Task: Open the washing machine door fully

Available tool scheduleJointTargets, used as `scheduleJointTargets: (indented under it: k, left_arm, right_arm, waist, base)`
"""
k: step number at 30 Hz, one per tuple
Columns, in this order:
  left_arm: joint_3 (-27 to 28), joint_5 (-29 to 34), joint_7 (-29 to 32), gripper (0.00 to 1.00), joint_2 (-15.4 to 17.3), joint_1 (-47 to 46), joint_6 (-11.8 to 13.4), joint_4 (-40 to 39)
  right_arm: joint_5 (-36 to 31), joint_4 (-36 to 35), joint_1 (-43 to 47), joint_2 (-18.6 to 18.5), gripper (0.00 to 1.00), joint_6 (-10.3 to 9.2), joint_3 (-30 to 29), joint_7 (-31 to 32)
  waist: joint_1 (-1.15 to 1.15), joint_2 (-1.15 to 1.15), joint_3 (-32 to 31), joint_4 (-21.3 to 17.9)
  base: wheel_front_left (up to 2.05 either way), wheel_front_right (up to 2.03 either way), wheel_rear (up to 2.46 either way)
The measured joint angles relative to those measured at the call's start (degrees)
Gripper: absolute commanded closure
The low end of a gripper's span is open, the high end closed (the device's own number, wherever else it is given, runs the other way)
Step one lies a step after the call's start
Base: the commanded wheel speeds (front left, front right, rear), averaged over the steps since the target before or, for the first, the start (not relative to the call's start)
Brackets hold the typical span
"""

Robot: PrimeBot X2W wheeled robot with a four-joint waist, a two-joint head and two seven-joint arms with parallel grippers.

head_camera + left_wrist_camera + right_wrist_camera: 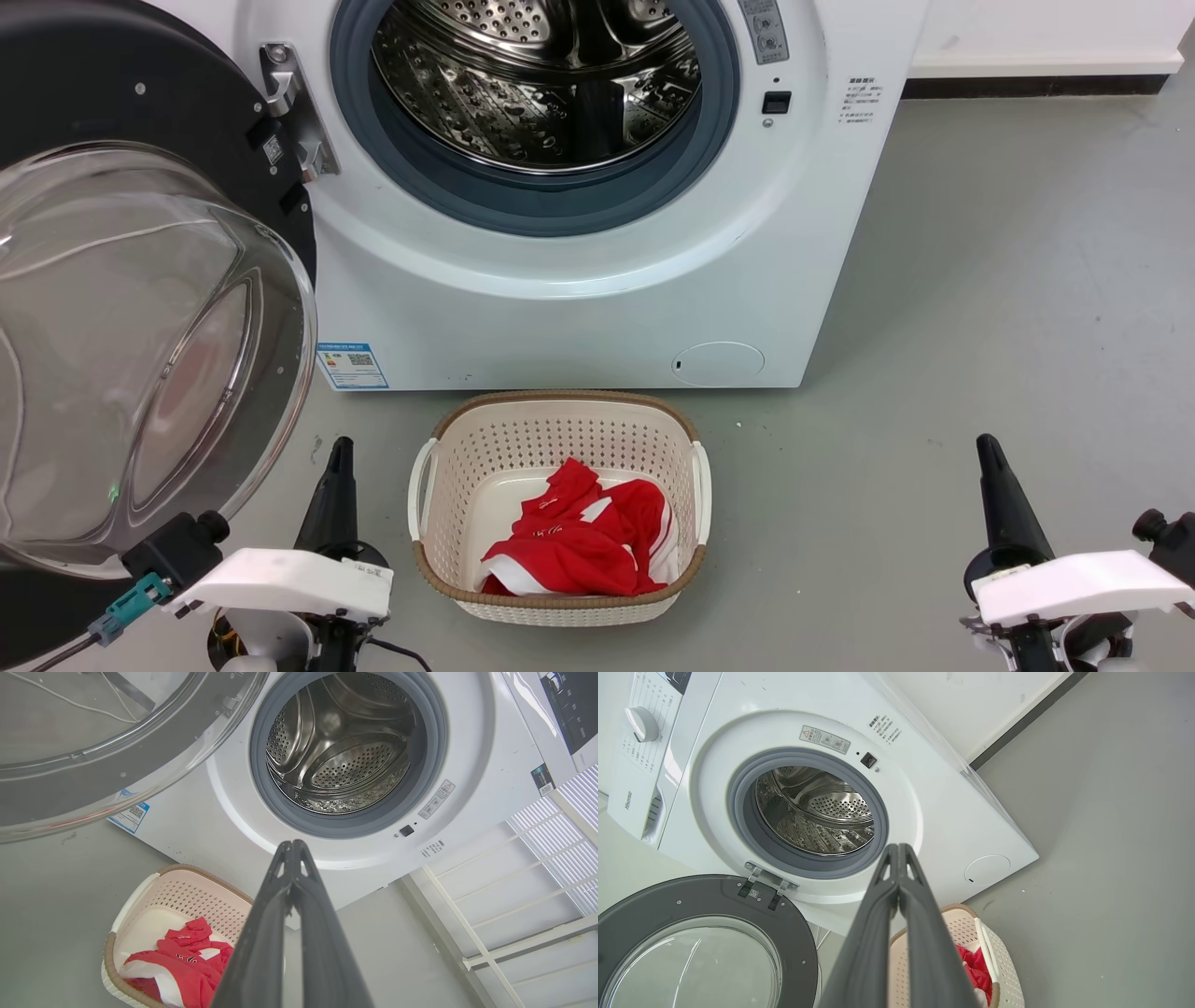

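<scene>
The white washing machine [560,308] stands ahead with its steel drum [537,79] exposed. Its round black door [168,140] with the bulging glass bowl [131,355] is swung wide to the left on its hinge [294,107]. The door [705,933] also fills the lower left of the right wrist view, and its glass [93,742] the upper left of the left wrist view. My left gripper [338,448] is shut, low on the floor side just right of the glass bowl, holding nothing. My right gripper [988,448] is shut and empty at the lower right.
A beige laundry basket [560,420] with a red and white garment [579,546] sits on the grey floor in front of the machine, between my grippers. A white wall with a dark baseboard [1036,84] runs behind at the right.
</scene>
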Motion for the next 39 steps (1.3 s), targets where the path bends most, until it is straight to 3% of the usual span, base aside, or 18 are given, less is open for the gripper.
scheduleJointTargets:
  k: [39]
  left_arm:
    - [2.5,-25.6,6.2,1.0,-0.1,-0.3,-1.0,1.2]
  right_arm:
    - [24.5,2.1,-1.8,-0.3,1.0,-0.01,-1.8,5.9]
  waist:
    - [0.0,0.0,-1.4,-0.4]
  base:
    - [0.0,0.0,0.0]
